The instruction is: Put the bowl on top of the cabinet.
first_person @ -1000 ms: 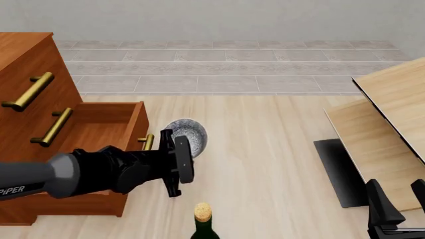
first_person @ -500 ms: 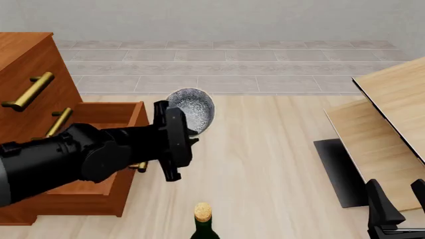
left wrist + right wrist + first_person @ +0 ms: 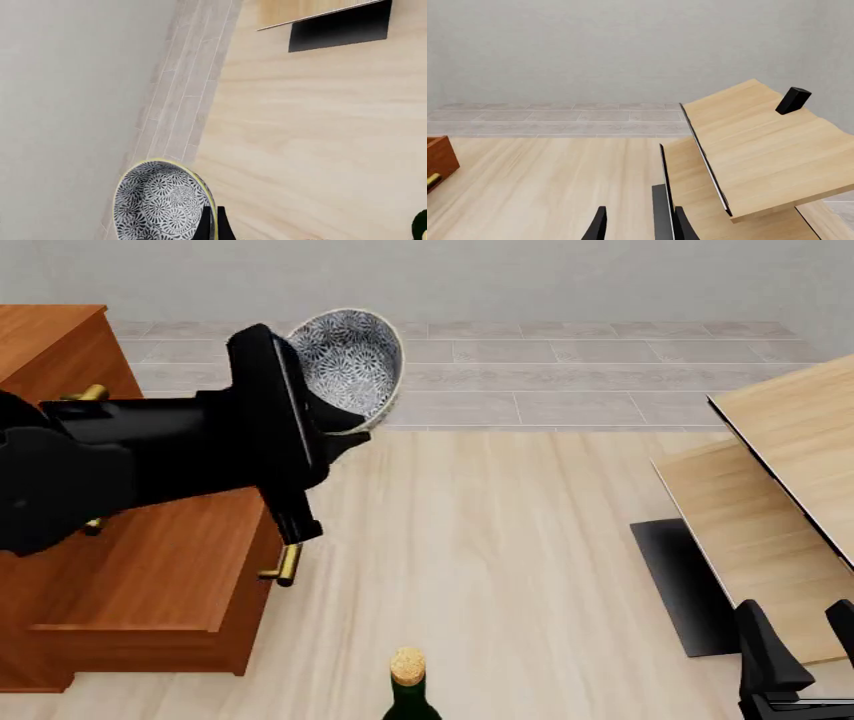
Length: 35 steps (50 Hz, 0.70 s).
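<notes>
The bowl (image 3: 350, 360), white with a dense grey-blue pattern, hangs tilted in the air, with my left gripper (image 3: 344, 430) shut on its lower rim. It is just right of the upper right corner of the reddish-brown cabinet (image 3: 54, 350), about level with its top. In the left wrist view the bowl (image 3: 159, 205) shows its patterned inside, a black finger (image 3: 212, 226) clamped over its rim. My right gripper (image 3: 801, 635) stands open at the lower right, far from the bowl. Its fingers (image 3: 599, 226) hold nothing.
The cabinet's lower drawer (image 3: 147, 570) is pulled out, with a brass handle (image 3: 280, 568) at its front. A corked dark bottle (image 3: 407, 685) stands at the near edge. Pale wood furniture (image 3: 787, 470) with dark edges fills the right side, a small black block (image 3: 792, 100) on it.
My left arm has lifted the bowl from low beside the open drawer to about the height of the cabinet's top. The right arm has not moved.
</notes>
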Tool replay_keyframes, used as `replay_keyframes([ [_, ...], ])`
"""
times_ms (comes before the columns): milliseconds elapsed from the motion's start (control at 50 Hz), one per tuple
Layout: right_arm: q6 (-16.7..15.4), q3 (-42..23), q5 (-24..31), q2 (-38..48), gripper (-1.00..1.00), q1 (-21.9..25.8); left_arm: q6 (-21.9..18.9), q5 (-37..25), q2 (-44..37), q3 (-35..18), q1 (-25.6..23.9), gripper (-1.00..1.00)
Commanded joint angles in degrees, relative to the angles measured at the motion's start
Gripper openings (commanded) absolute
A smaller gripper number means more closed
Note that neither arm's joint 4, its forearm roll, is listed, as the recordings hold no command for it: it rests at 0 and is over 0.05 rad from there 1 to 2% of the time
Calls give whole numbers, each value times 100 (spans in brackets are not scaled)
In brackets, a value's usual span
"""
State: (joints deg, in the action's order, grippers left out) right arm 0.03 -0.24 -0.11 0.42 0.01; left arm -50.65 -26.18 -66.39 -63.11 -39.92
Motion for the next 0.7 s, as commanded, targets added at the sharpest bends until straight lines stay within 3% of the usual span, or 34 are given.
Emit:
replay_keyframes([
  [20, -1, 0, 0, 0, 100, -1, 43, -827, 542, -536, -76, -100],
  [60, 0, 0, 0, 0, 100, -1, 95, -1029, 572, -720, -94, -100],
  [160, -1, 0, 0, 0, 100, 0, -292, -1419, 714, -868, -40, -100],
  [240, 0, 0, 0, 1, 100, 0, -357, -1750, 714, -1191, 26, -100],
  [280, -1, 0, 0, 0, 100, -1, -627, -1846, 770, -1216, 165, -100],
  [500, -1, 0, 0, 0, 100, 1, -1135, -2464, 782, -1891, 597, -100],
  [540, 0, 0, 0, 0, 100, 0, -1391, -2525, 816, -1924, 751, -100],
  [600, -1, 0, 0, -1, 100, 0, -1312, -2740, 726, -2300, 770, -100],
  [640, -1, 0, 0, 0, 100, 1, -1560, -2807, 770, -2272, 937, -100],
  [680, 1, 0, 0, 0, 100, 0, -1480, -2940, 715, -2480, 988, -100],
  [700, 0, 0, 0, -1, 100, -1, -1703, -2884, 800, -2296, 1150, -100],
])
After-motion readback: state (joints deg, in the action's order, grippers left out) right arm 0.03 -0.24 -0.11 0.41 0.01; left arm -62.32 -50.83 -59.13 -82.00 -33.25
